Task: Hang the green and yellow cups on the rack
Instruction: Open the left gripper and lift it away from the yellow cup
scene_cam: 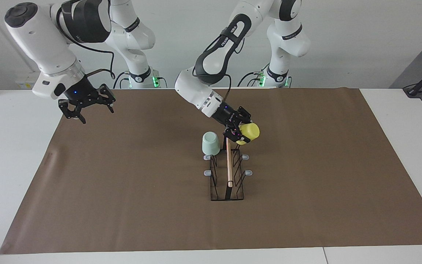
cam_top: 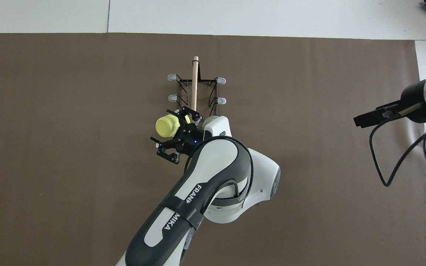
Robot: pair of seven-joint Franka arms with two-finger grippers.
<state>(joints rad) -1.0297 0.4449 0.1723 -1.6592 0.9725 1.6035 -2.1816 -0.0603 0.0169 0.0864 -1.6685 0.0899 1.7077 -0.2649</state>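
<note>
The black wire rack (scene_cam: pixel 229 172) with a wooden rod on top stands mid-mat; it also shows in the overhead view (cam_top: pixel 194 85). The pale green cup (scene_cam: pixel 210 143) hangs upside down on the rack prong nearest the robots, on the right arm's side; my left wrist mostly hides it from above (cam_top: pixel 208 120). My left gripper (scene_cam: pixel 242 130) is letting go of the yellow cup (scene_cam: pixel 250 132) at its rim. The cup is tilted on its side, above the nearest prong on the left arm's side; the overhead view shows both (cam_top: pixel 176 127), (cam_top: pixel 165 125). My right gripper (scene_cam: pixel 90 112) is open and empty.
A brown mat (scene_cam: pixel 123 190) covers most of the white table (scene_cam: pixel 13 165). My right arm waits in the air over the mat's corner near its own base, seen from above at the edge (cam_top: pixel 372 117). Several grey-tipped prongs (scene_cam: pixel 248 172) on the rack are bare.
</note>
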